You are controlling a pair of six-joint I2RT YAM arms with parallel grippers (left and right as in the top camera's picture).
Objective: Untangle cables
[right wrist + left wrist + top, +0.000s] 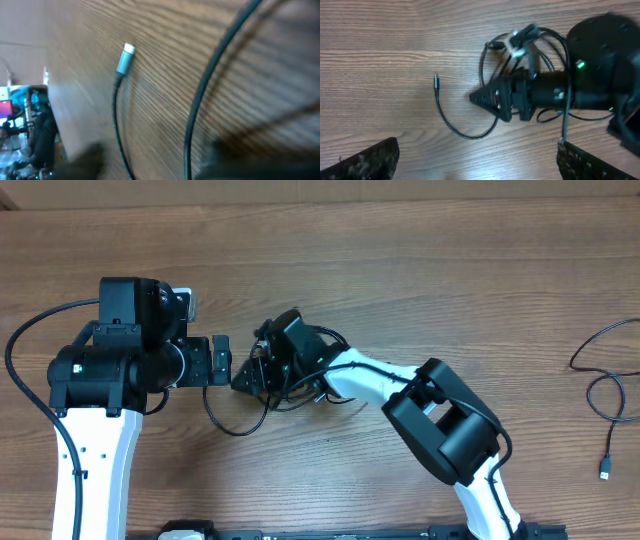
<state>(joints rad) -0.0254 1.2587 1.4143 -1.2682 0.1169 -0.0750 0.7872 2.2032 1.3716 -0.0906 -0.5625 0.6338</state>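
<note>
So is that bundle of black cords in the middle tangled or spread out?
Tangled: the cables loop over each other in one bunch around the right gripper.

table [400, 260]: brown wood grain | blurred clutter [20, 125] past its edge, right wrist view: blue and red patches

Matt grained wood table [400, 260], rubbery cables [190, 125]

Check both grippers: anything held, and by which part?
Left gripper is open and empty. Right gripper sits at the cables; whether it grips a cord cannot be told.
</note>
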